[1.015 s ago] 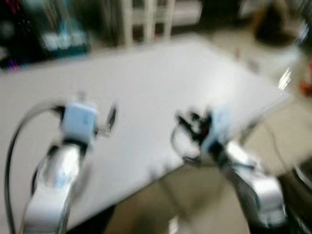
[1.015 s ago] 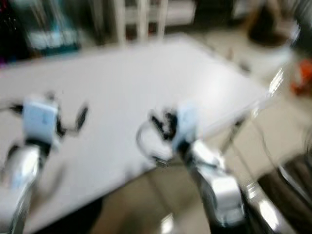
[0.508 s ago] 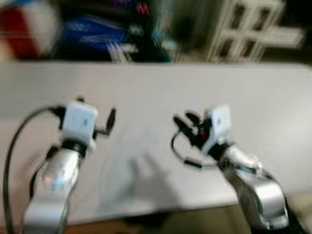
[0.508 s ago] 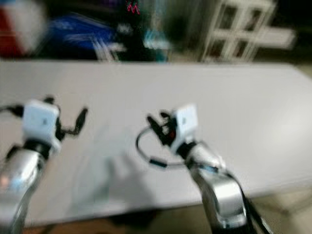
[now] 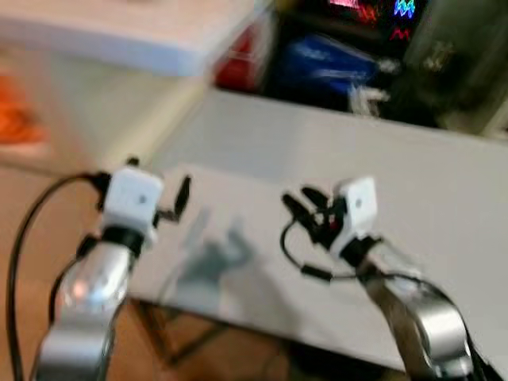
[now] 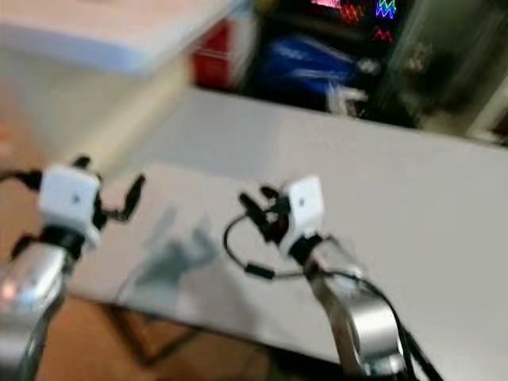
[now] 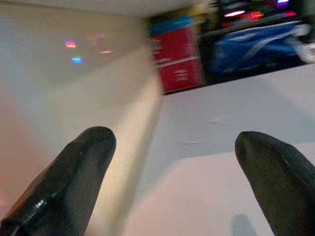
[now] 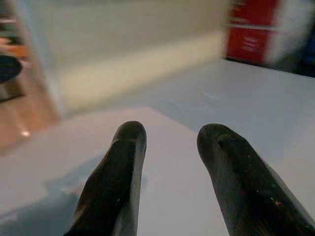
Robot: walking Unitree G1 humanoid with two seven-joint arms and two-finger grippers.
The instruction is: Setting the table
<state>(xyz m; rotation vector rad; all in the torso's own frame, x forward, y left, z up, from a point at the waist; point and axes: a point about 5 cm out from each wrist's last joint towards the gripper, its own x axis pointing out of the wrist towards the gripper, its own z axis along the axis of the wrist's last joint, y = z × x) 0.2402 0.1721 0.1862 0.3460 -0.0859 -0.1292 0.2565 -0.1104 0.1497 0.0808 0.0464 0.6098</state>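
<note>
Table (image 5: 444, 182), white and bare, lies under both grippers. The pictures are blurry.

The left gripper (image 5: 176, 200) is held up over the near left corner of the table. Its white wrist block is just behind it, and a black cable loops back from the block along the silver arm. In the left wrist view its two black fingers (image 7: 74, 184) are spread wide apart, with nothing between them. Past the fingers is the table edge, then a pale wall, and a red box (image 7: 177, 59) on the floor beyond it.

The right gripper (image 5: 305, 208) is held up over the table too, a bit further in than the left one. The two grippers point forward, with a gap of table between them. In the right wrist view its fingers (image 8: 115, 182) have a small gap between them and hold nothing. So it is part way open.

A grey shadow (image 5: 210, 262) lies on the table below and between the grippers.

Behind the table, far past the grippers, sits a blue bag (image 5: 321, 67). The red box (image 5: 238, 63) is next to it. Above the bag are small coloured lights (image 5: 401, 9) in a dark spot.

To the left of the left gripper the floor (image 5: 32, 230) looks brown.
</note>
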